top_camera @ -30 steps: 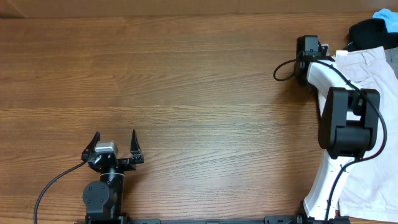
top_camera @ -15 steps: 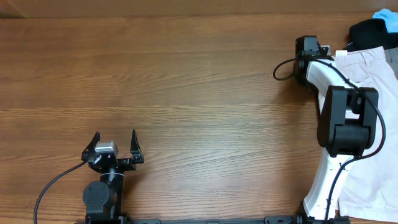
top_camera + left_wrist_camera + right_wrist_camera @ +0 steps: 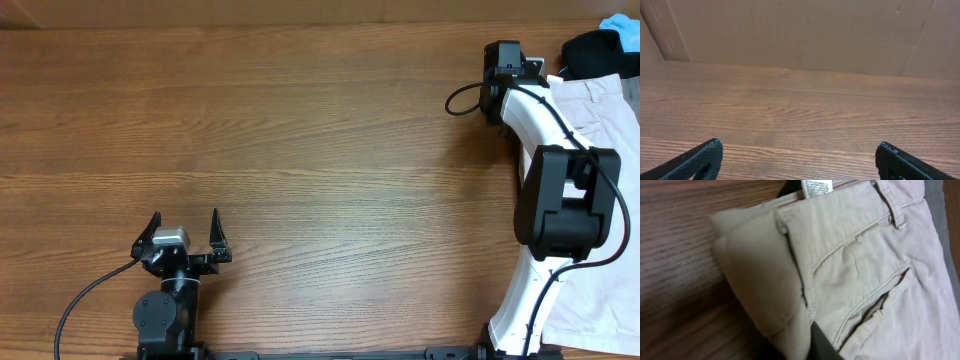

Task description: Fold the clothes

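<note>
Above the table point(image 3: 300, 130), at about 7 o'clock in the overhead view, the left gripper point(image 3: 185, 226) hovers with its fingers point(image 3: 697, 161) spread wide, holding nothing. At 2 o'clock the right gripper point(image 3: 530, 72) meets the waistband corner of the shorts point(image 3: 600, 105), which lie along the 3 o'clock edge. One dark finger point(image 3: 824, 342) overlaps the bunched cloth; whether the pincer is clamped cannot be told.

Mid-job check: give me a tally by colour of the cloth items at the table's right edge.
Beige shorts: 1
Black cloth: 1
Blue cloth: 1
Grey strip beside the shorts, kind unclear: 1
Total: 4
</note>
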{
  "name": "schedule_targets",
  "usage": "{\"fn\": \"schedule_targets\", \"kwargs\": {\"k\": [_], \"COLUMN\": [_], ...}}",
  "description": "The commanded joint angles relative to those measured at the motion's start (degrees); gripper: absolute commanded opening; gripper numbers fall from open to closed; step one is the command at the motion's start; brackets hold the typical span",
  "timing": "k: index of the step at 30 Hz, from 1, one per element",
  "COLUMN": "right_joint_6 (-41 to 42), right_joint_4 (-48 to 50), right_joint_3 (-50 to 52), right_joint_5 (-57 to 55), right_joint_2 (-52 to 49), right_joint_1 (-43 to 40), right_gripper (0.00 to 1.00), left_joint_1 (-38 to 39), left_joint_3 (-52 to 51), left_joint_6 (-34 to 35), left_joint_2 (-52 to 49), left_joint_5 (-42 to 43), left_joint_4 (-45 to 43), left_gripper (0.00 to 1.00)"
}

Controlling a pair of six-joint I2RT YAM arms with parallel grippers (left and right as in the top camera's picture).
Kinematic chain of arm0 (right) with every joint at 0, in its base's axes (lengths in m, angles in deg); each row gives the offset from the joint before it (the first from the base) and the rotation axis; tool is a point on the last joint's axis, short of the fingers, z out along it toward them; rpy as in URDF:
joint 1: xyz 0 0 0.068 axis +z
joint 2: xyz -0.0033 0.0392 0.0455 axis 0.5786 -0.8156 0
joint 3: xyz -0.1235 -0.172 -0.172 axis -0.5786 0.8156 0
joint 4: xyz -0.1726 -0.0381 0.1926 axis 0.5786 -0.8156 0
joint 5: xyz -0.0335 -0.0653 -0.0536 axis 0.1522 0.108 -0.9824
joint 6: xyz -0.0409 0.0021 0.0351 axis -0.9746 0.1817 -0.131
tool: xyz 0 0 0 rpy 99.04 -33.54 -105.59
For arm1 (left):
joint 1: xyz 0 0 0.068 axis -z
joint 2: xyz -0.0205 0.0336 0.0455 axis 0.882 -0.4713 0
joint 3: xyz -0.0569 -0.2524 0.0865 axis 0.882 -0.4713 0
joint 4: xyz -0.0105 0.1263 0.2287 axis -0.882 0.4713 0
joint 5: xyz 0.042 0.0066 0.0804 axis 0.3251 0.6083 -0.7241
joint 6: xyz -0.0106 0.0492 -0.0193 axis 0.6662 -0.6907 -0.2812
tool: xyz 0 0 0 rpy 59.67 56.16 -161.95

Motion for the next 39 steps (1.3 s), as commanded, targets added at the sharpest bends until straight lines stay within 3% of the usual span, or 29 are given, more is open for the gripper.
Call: {"fn": "schedule_targets", "kwargs": {"k": [1,5,8,10,12,20,33,35,36,39], "right_joint_6": [0.94,0.94,0.94,0.96,0.94,0.94,0.9,0.9,0.9,0.92], "right_joint_4": [0.42,0.13,0.0,0.0,0.02,0.02,0.0,-0.02,-0.02,0.0], "right_joint_3": [-2.21,-2.21,-2.21,-2.21,-2.21,-2.21,-2.23,-2.23,-2.23,-2.29], "right_joint_5": [-0.87,-0.87,-0.87,-0.87,-0.87,-0.87,0.22,0.2,0.17,0.2], "right_joint_2": [3.04,3.04,3.04,3.04,3.04,3.04,3.04,3.04,3.04,3.32], "right_joint_1": [0.13,0.11,0.11,0.11,0.11,0.13,0.13,0.13,0.13,0.13], "right_gripper": [0.18,0.18,0.24,0.2,0.09,0.04,0.18,0.14,0.06,0.04], "left_joint_1": [-0.66,-0.66,-0.66,-0.66,-0.66,-0.66,-0.66,-0.66,-0.66,-0.66], "left_joint_3": [-0.2,-0.2,-0.2,-0.2,-0.2,-0.2,-0.2,-0.2,-0.2,-0.2], "left_joint_6": [-0.87,-0.87,-0.87,-0.87,-0.87,-0.87,-0.87,-0.87,-0.87,-0.87], "left_joint_2": [0.5,0.5,0.5,0.5,0.5,0.5,0.5,0.5,0.5,0.5], "left_joint_5": [0.28,0.28,0.28,0.28,0.28,0.28,0.28,0.28,0.28,0.28], "left_joint_4": [-0.04,-0.04,-0.04,-0.04,-0.04,-0.04,-0.04,-0.04,-0.04,-0.04], "left_gripper": [1.0,1.0,1.0,1.0,1.0,1.0,1.0,1.0,1.0,1.0]}}
